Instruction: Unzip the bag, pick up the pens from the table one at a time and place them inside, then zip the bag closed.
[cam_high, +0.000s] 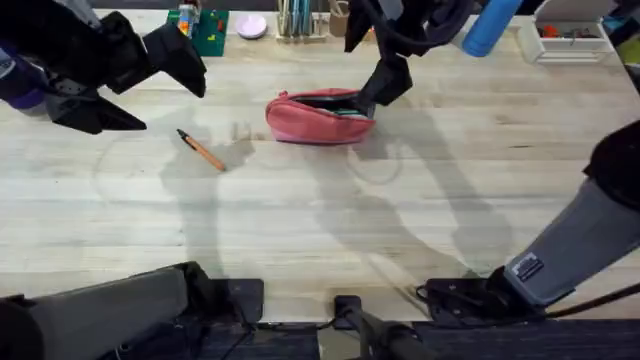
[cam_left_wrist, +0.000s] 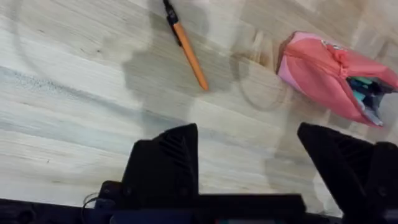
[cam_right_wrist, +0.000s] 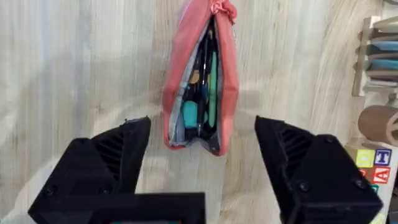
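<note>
Overhead view: bag (cam_high: 318, 121), salmon-pink, lies unzipped on the table (cam_high: 300, 230) near the middle of the far edge. Orange pen (cam_high: 203, 151) with black tip lies flat beside it toward the left edge, apart from it. Left gripper (cam_high: 150, 85) hangs above the far-left corner, fingers spread. Right gripper (cam_high: 383, 85) sits at the bag's right end; finger spacing cannot be told here. Wooden holder (cam_high: 297, 22) of teal pens stands at the far edge.

Left wrist view: left gripper (cam_left_wrist: 249, 165) spread wide and holding nothing, over bare planks. Orange pen (cam_left_wrist: 188, 53) lies beyond it, the bag (cam_left_wrist: 329, 78) further off.

Right wrist view: right gripper (cam_right_wrist: 202, 158) spread, one finger on either side of the bag's (cam_right_wrist: 174, 81) near end, gripping nothing. Zipper gapes; dark and teal items show inside.
</note>
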